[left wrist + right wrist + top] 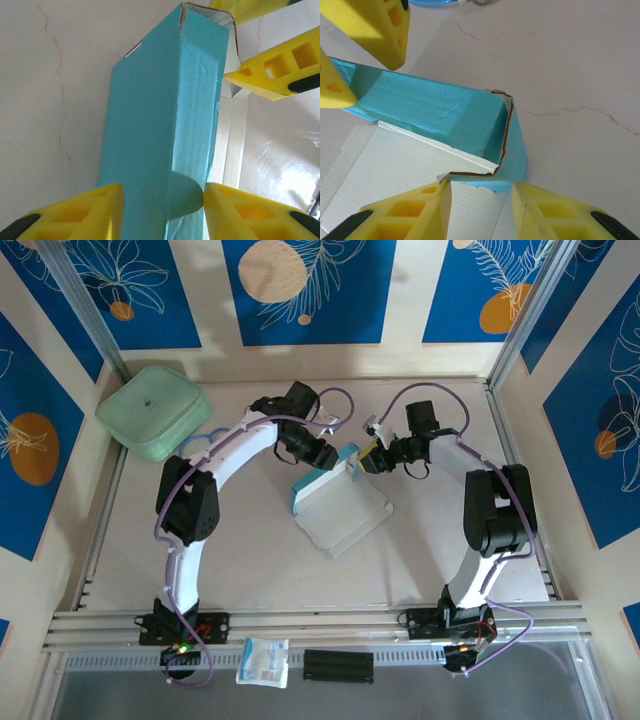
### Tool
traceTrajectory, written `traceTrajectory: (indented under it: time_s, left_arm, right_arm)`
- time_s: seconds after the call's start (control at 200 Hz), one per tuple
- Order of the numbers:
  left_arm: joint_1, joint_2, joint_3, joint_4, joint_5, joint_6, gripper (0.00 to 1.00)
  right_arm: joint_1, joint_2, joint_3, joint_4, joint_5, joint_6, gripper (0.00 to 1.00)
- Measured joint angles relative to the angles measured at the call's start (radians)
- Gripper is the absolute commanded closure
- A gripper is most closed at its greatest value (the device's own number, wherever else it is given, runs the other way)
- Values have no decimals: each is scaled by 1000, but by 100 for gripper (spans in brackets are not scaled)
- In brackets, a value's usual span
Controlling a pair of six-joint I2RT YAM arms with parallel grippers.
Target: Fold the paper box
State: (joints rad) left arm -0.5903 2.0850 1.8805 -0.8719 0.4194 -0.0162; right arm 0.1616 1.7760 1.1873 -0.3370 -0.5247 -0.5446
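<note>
Off-white tabletop (250, 570) carries the paper box (345, 520) near its middle, with the white panel lying flat and one light-blue wall folded upright along its far-left edge. I see my left gripper (160, 215) part open above that wall, and my right gripper (480, 195) part open beside the wall's ragged end corner.
</note>
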Motion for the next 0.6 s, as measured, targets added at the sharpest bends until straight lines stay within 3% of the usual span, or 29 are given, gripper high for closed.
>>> traceTrajectory:
  time_s: [0.275,0.6]
  left_arm:
    - [0,0,0,0,0,0,55]
    - [0,1,0,0,10,0,55]
  right_arm:
    - [8,0,-15,38,-1,-69,59]
    - [-39,-1,-45,33,-101,-209,51]
